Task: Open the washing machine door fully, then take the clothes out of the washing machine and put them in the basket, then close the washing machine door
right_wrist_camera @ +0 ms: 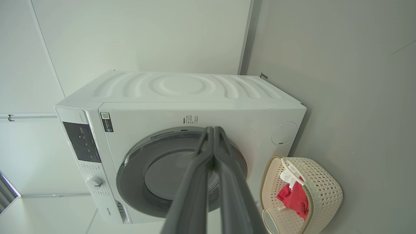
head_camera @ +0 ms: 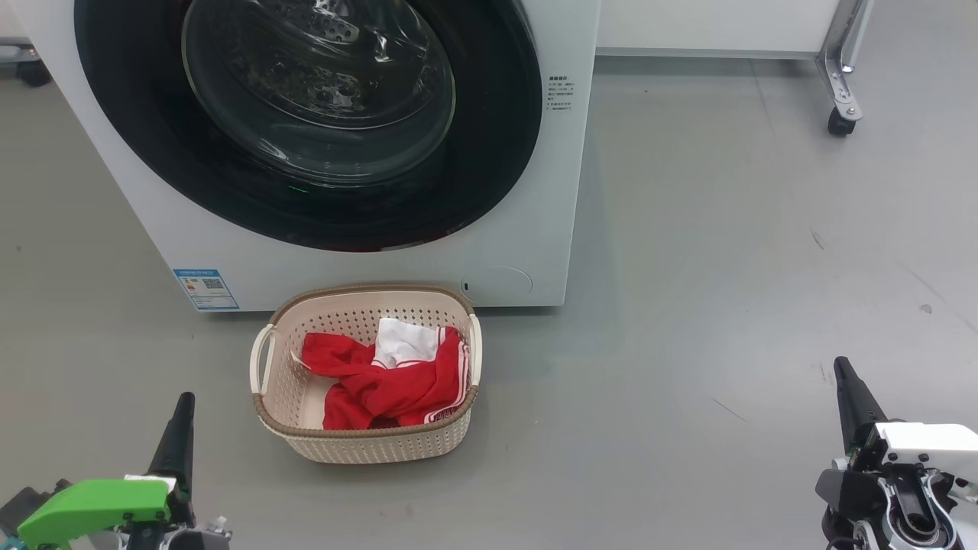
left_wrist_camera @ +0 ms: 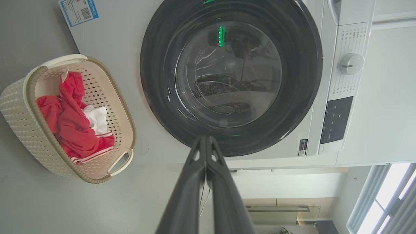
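Note:
The white washing machine (head_camera: 527, 191) stands ahead with its round black-rimmed door (head_camera: 306, 122) shut flat against the front; through the glass I see bare steel drum. The cream basket (head_camera: 365, 447) sits on the floor right in front of it, holding the red clothes (head_camera: 382, 382) with a white cloth part on top. My left gripper (head_camera: 186, 399) is low at the left, shut and empty, well short of the basket. My right gripper (head_camera: 840, 363) is low at the right, shut and empty. In the wrist views the door (left_wrist_camera: 230, 74) (right_wrist_camera: 156, 175), basket (left_wrist_camera: 19, 104) (right_wrist_camera: 325, 188) and clothes (left_wrist_camera: 73, 123) (right_wrist_camera: 295, 200) also show, beyond the closed left gripper (left_wrist_camera: 205, 138) and right gripper (right_wrist_camera: 213, 128).
Grey floor spreads to the right of the machine. A white cabinet on a metal leg with a caster wheel (head_camera: 840, 122) stands at the back right. A blue label sticker (head_camera: 205, 289) marks the machine's lower left front.

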Controlling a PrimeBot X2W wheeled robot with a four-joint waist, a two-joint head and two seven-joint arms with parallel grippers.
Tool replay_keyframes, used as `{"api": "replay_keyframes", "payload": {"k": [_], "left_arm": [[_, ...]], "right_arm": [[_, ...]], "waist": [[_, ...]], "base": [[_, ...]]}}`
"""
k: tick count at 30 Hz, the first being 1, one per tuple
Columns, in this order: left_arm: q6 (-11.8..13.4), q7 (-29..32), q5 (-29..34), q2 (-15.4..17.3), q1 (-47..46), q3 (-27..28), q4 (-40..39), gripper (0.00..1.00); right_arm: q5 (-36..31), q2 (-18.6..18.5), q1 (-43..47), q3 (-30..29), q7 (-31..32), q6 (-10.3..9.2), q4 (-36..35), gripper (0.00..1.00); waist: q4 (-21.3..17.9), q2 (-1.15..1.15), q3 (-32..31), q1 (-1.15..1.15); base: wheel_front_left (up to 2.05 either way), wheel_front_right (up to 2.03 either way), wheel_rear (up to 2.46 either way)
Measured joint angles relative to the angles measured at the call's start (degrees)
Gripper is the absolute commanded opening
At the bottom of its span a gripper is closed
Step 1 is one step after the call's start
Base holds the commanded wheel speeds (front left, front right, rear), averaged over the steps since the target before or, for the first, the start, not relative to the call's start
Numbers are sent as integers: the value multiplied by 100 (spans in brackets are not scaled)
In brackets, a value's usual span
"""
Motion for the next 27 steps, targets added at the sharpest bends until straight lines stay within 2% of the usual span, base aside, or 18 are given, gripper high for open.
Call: {"api": "replay_keyframes", "payload": {"k": [27], "left_arm": [[0, 0, 0, -4, -5, 20, 0, 0]], "right_arm": [[0, 1, -15, -8, 1, 0, 0, 0]], "waist": [[1, 0, 1, 0]], "base": [[0, 0, 0]]}}
